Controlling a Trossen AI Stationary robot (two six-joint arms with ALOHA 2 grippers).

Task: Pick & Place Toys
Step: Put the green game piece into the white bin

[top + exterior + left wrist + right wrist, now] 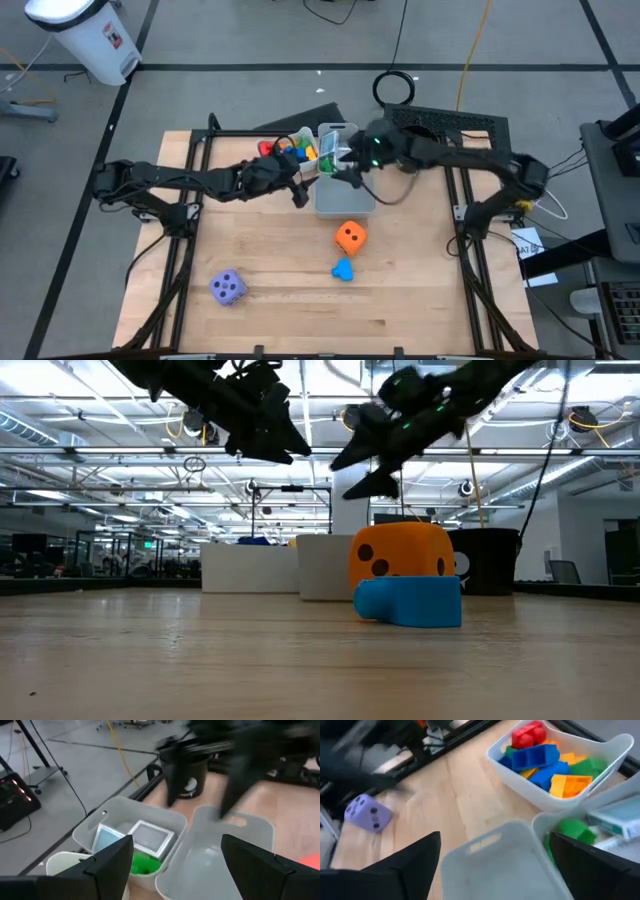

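Both my grippers hang open and empty above the bins at the table's far middle. My left gripper (299,190) (177,865) is over the grey bin's (345,198) left side. My right gripper (346,172) (495,865) is over that bin's far end. The grey bin (220,855) looks empty. A white bin (555,765) holds several coloured blocks. Another white bin (132,845) holds picture cards and a green block. On the bare wood rest an orange die (350,236), a blue block (343,270) and a purple die (228,287).
A black cup (187,777) stands to the right of the bins near the table's far edge. Dark frame rails (190,230) run along the table's left and right sides. In the low view the blue block (410,603) lies in front of the orange die (400,555).
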